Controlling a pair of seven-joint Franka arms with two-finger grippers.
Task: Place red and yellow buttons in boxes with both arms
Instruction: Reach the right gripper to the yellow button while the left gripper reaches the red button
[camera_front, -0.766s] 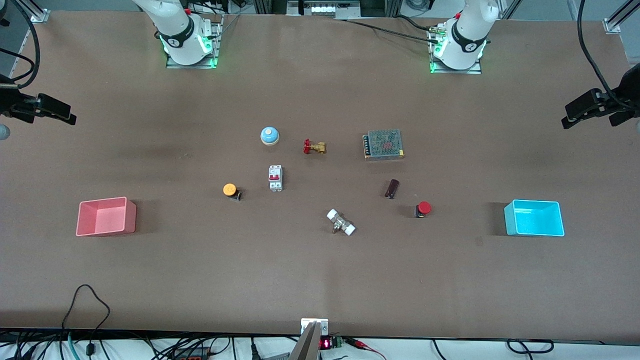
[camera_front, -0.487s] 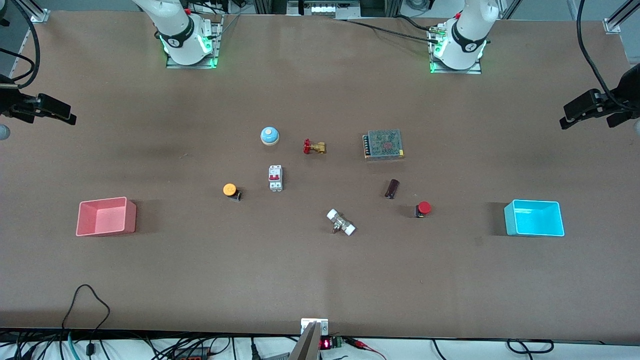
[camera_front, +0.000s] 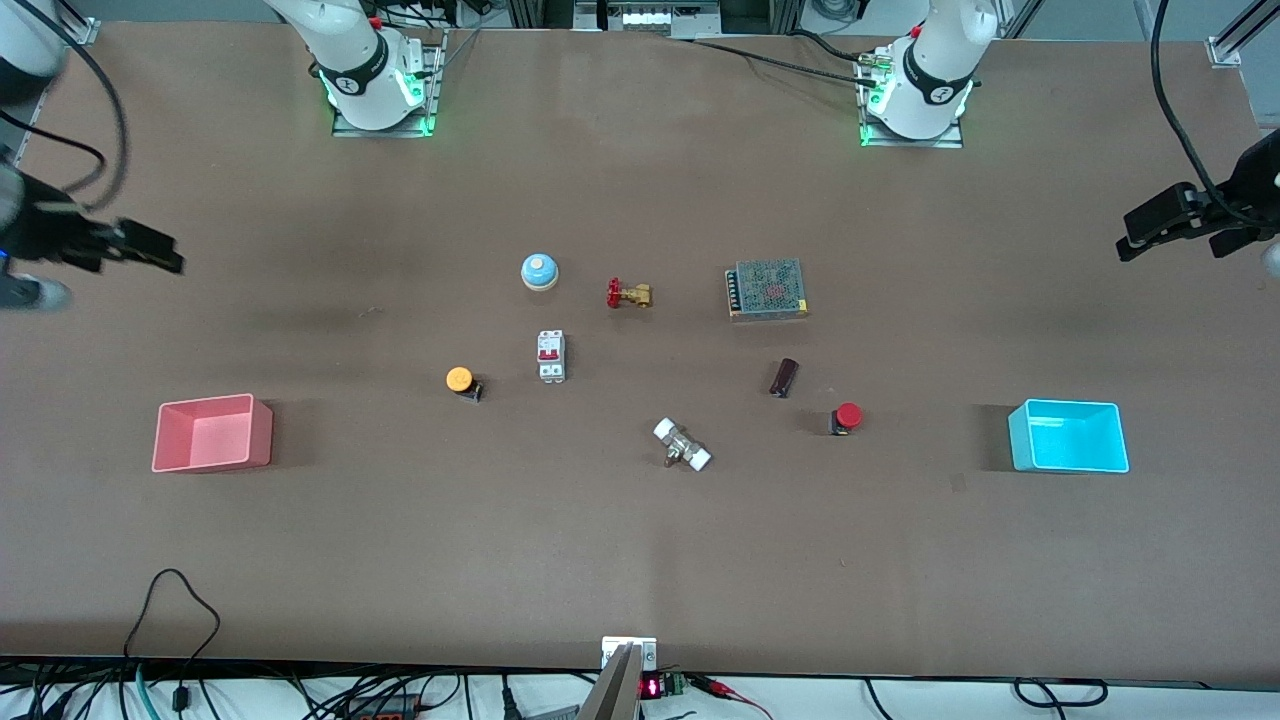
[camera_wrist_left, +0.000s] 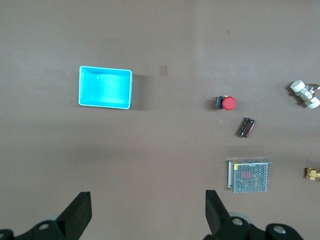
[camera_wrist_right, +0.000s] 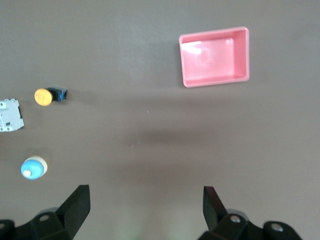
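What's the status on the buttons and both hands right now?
Left hand and right hand open, empty, high over bare table. Red button and yellow button on table, untouched. Pink box, cyan box empty. Nothing blocking.

Left gripper raised, jaws wide, right gripper likewise

Brown table carries six bystander items, all grouped mid-table, well in from every edge. Row farthest from the front camera, running from the right arm's end toward the left arm's end: blue-and-white dome bell, brass valve with red handle, metal mesh-covered power supply. Nearer the front edge: white circuit breaker with red switch just camera-side of the bell, dark cylindrical capacitor camera-side of the power supply, and white-capped pipe fitting, lying nearest the front edge, tilted.
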